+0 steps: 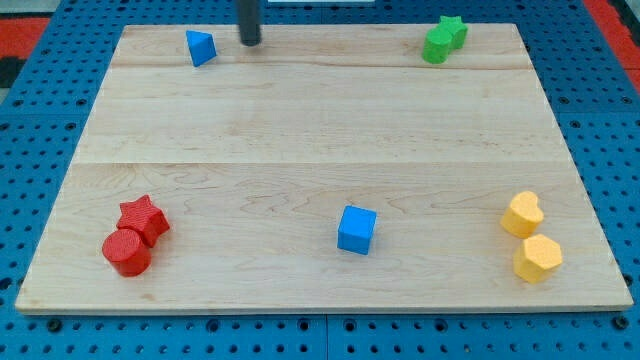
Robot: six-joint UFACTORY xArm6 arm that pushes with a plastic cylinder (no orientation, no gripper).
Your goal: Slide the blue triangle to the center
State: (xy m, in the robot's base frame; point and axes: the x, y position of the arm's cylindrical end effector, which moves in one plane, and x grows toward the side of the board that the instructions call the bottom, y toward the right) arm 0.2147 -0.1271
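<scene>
Nearest the view's bottom: red cylinder [127, 253] touching red star [143, 217] at the left, blue cube [357, 229] mid-board, yellow hexagon [538, 258] just below yellow heart [523, 213] at the right. All on the wooden board [320, 130]. Far edge: green star [452, 30] and another green block [436, 46], touching, top right. Blue triangle [201, 47] sits top left, far from center. We have no pincer, only a rod; my tip [249, 42] is just to the triangle's right, slightly apart, not touching.
</scene>
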